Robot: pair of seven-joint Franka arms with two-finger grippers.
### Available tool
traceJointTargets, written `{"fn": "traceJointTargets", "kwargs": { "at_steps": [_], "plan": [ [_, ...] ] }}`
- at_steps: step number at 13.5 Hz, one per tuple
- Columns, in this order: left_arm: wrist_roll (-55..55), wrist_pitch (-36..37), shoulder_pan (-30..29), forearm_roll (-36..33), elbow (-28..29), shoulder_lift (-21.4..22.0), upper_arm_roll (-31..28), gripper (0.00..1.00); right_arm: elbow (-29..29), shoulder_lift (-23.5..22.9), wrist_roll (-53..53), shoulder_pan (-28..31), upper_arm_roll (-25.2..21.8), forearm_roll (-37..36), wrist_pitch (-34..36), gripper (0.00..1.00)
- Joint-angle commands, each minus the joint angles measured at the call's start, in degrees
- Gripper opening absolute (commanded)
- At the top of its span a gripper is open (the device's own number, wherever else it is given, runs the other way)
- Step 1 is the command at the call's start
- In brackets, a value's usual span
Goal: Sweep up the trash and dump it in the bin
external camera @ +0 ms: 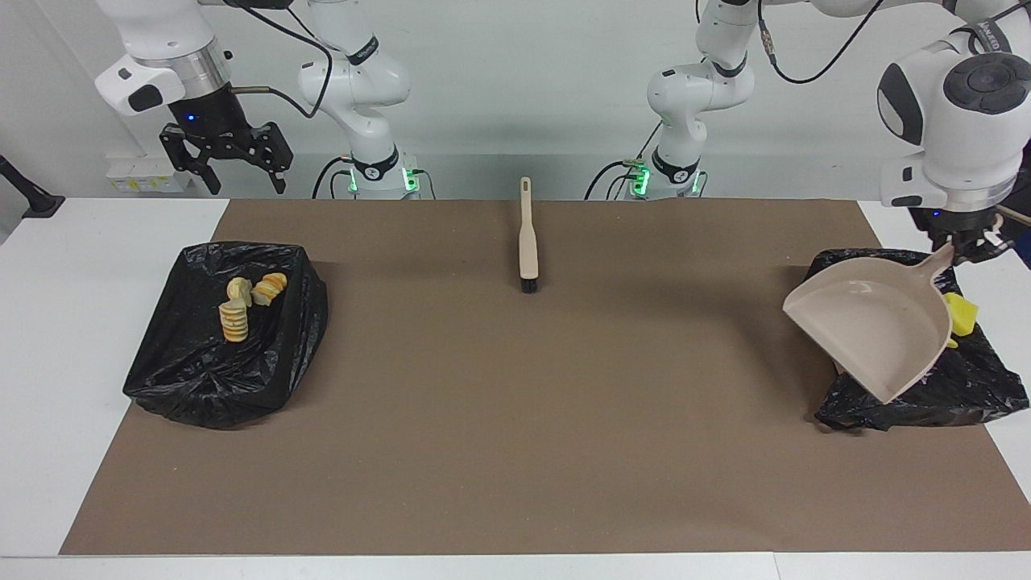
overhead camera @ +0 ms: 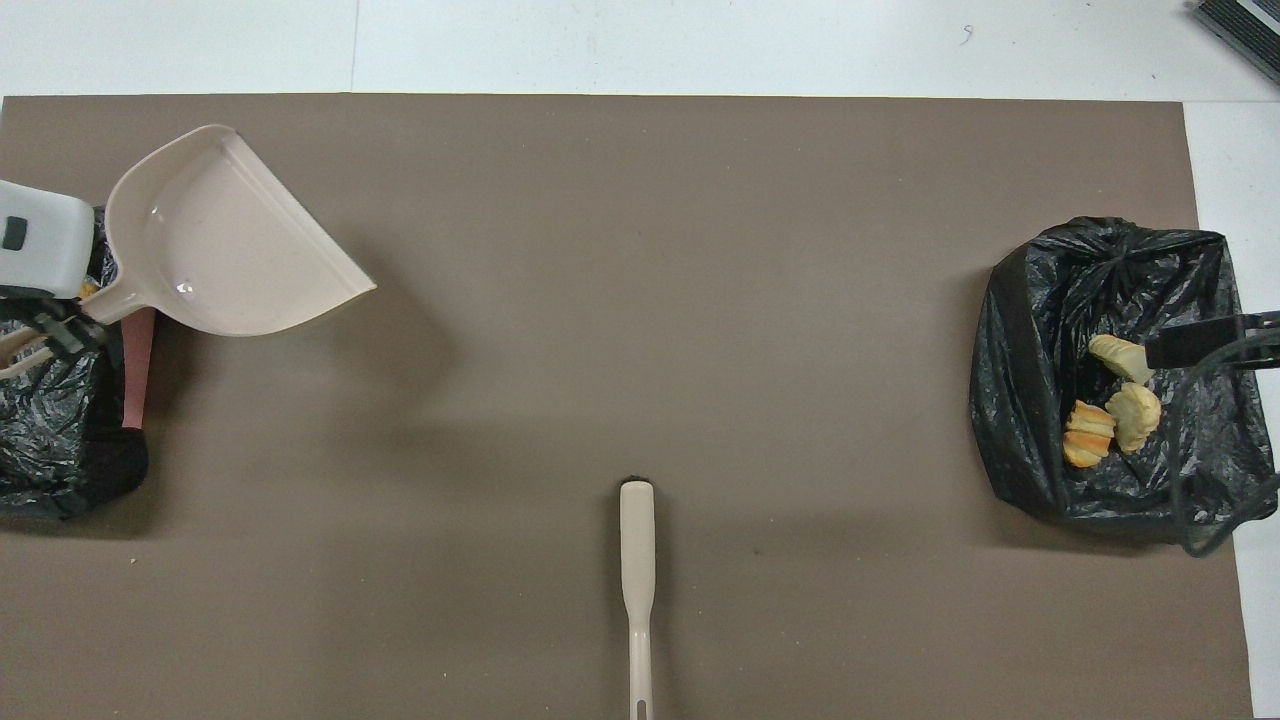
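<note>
My left gripper (external camera: 970, 246) is shut on the handle of the beige dustpan (external camera: 870, 330), which hangs with nothing in it over the black-bagged bin (external camera: 926, 395) at the left arm's end. From overhead the dustpan (overhead camera: 220, 260) covers that bin's (overhead camera: 50, 440) inner edge, mouth toward the table's middle. A bright yellow piece of trash (external camera: 960, 314) shows in this bin beside the pan. Three pale yellow chunks (external camera: 242, 306) lie in the second bagged bin (external camera: 217, 338) at the right arm's end. My right gripper (external camera: 242, 173) hangs open, holding nothing, above that bin's outer edge.
The beige brush (external camera: 527, 242) lies on the brown mat (external camera: 515, 419) midway between the arms' bases, bristles pointing away from the robots. A pink wall (overhead camera: 135, 370) of the bin shows under the bag at the left arm's end. White table (external camera: 80, 322) borders the mat.
</note>
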State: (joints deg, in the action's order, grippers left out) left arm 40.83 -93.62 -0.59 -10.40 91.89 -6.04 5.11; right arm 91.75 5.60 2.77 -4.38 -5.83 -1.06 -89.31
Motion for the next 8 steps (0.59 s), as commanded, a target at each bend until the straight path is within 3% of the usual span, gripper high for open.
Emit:
{"fn": "traceJointTargets", "kwargs": {
  "at_steps": [1,5,8],
  "plan": [
    [-14.4,2.0,4.6,5.2,2.0,2.3,-0.8,0.00,0.7,0.9,1.1,0.3,0.0,0.8,-0.3,1.00],
    [-38.1,-1.2,13.4,10.3,3.5,2.6,-0.8,0.00,0.7,0.9,1.0,0.3,0.0,0.9,-0.3,1.00],
    [-47.5,-7.4,19.4,11.2,4.4,0.7,-0.8,0.00,0.7,0.9,1.0,1.1,-0.8,0.1,-0.1,1.00]
  ]
}}
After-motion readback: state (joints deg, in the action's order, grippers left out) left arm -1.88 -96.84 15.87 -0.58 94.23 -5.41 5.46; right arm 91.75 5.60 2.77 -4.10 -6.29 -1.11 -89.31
